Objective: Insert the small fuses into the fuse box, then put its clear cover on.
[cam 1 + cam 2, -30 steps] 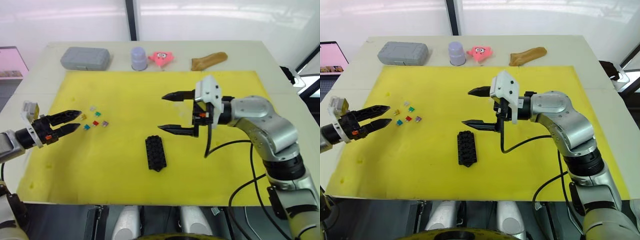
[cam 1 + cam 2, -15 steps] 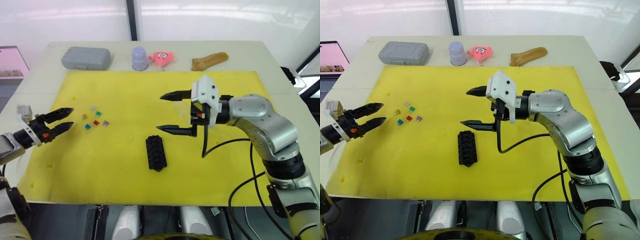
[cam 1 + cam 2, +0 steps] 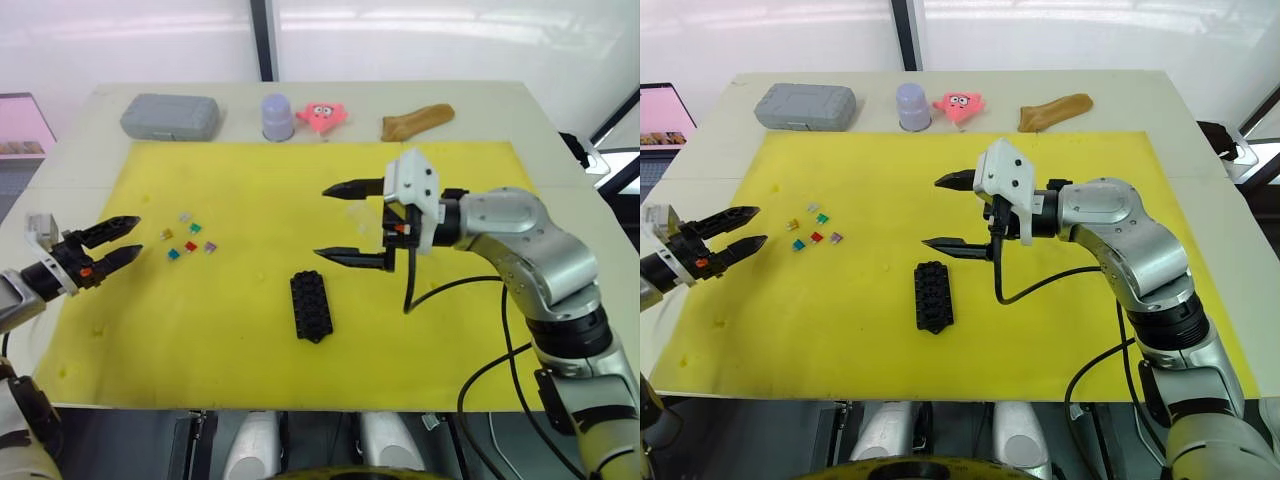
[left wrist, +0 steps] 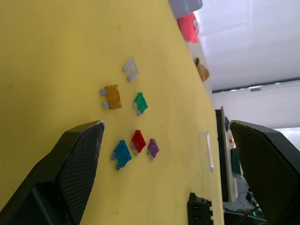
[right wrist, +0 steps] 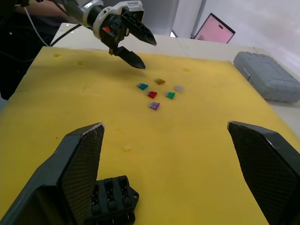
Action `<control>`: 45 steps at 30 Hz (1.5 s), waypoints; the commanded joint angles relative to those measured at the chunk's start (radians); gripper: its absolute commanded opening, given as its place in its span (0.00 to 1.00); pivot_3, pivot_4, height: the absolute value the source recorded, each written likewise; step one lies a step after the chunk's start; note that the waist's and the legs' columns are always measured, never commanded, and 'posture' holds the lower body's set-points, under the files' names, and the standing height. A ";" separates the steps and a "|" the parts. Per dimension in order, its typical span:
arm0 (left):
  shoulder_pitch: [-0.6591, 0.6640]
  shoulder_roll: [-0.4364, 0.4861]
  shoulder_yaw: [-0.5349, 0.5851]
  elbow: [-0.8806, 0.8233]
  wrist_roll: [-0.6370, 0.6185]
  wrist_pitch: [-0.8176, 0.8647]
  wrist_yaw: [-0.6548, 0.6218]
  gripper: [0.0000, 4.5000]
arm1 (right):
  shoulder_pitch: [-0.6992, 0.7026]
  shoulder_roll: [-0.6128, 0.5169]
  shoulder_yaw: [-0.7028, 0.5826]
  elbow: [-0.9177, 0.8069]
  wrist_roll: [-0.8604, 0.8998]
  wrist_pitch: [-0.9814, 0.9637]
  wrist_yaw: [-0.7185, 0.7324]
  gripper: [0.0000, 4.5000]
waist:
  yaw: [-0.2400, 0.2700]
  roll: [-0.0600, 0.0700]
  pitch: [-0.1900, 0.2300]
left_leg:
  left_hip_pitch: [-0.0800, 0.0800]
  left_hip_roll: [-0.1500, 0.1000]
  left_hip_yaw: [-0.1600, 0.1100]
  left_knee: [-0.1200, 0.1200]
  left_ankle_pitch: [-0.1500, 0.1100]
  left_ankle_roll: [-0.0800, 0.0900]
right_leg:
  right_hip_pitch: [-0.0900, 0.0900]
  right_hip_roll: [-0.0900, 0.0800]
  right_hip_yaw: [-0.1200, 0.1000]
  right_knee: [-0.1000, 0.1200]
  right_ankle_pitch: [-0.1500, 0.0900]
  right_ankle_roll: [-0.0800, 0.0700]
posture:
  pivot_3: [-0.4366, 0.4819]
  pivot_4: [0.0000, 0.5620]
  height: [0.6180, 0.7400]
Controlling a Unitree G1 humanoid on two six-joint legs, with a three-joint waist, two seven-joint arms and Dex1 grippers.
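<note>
Empty black fuse box [image 3: 311, 305], small fuses [image 3: 186, 238] loose on yellow mat [image 3: 250, 340].

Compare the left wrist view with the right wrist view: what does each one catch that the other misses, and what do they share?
Left wrist view: the clear cover lying on the yellow mat, plus the pink toy and lavender cup beyond it. Right wrist view: the open left pincer near the fuses, and the grey case. Shared: the six small fuses loose on the mat, and the black fuse box.
</note>
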 commanded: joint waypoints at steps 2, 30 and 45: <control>-0.047 -0.026 0.015 0.053 0.037 -0.084 0.061 1.00 | -0.036 0.011 -0.008 0.001 -0.014 -0.029 0.013 0.99 | 0.001 0.000 0.000 | 0.000 0.000 0.000 0.000 0.000 0.000 | 0.000 0.000 0.000 0.000 0.000 0.000 | 0.48 0.27 1.00; -0.146 -0.117 -0.067 0.169 0.110 -0.129 -0.022 1.00 | -0.033 -0.004 -0.022 -0.006 -0.049 -0.021 0.013 0.99 | 0.026 0.000 0.000 | 0.000 -0.002 0.000 0.002 0.000 -0.001 | 0.001 -0.001 -0.001 0.001 0.000 0.000 | 0.48 0.27 1.00; -0.187 -0.147 -0.072 0.245 0.162 -0.204 0.017 1.00 | -0.033 -0.013 -0.028 -0.017 -0.053 -0.009 -0.002 0.99 | 0.025 0.000 0.000 | 0.000 -0.002 -0.001 0.002 0.001 -0.001 | 0.002 -0.001 -0.002 0.001 0.000 0.000 | 0.48 0.27 1.00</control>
